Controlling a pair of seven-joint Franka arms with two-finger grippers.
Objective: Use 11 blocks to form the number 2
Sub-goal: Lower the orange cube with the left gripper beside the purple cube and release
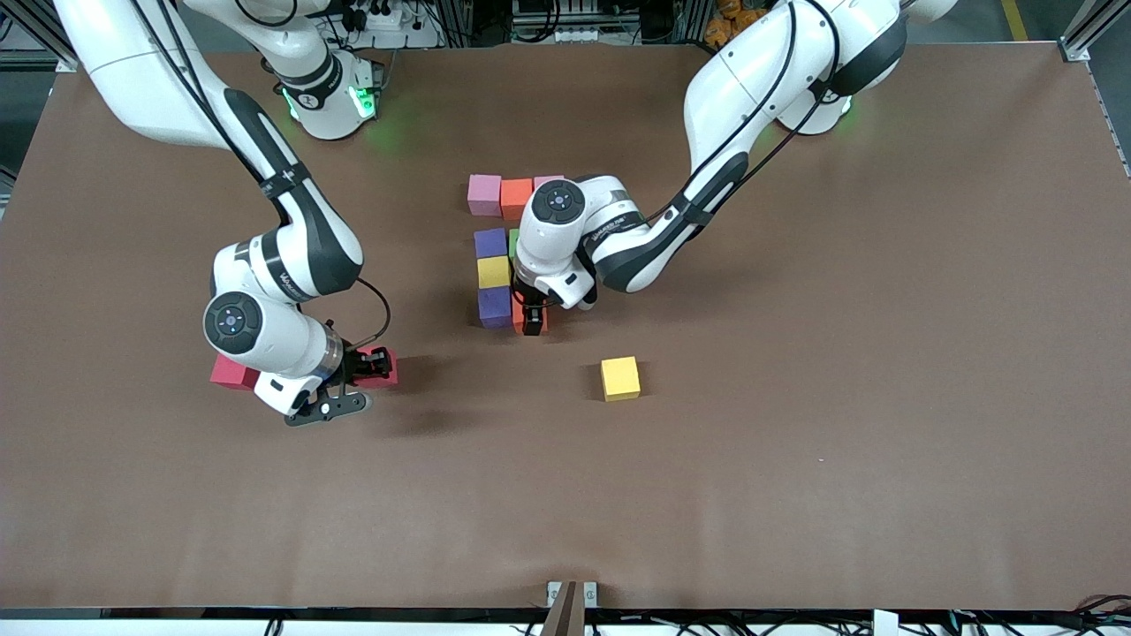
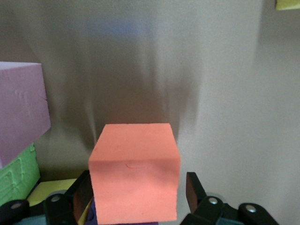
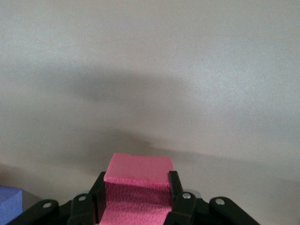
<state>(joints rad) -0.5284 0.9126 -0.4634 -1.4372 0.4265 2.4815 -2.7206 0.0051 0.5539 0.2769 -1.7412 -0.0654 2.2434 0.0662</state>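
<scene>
Blocks form a cluster mid-table: pink (image 1: 484, 194), orange (image 1: 516, 196), purple (image 1: 490, 242), yellow (image 1: 493, 271) and purple (image 1: 495, 306). My left gripper (image 1: 532, 320) stands open around an orange block (image 2: 133, 173) that sits beside the nearest purple one, with gaps between its fingers (image 2: 192, 190) and the block. Toward the right arm's end, my right gripper (image 1: 375, 364) is shut on a pink-red block (image 3: 138, 187). The arm partly hides a second red block (image 1: 231, 374). The left arm hides part of the cluster.
A loose yellow block (image 1: 620, 378) lies nearer the front camera than the cluster, toward the left arm's end. A green block (image 2: 16, 173) shows beside the cluster's purple one. A blue block's corner (image 3: 9, 204) shows in the right wrist view.
</scene>
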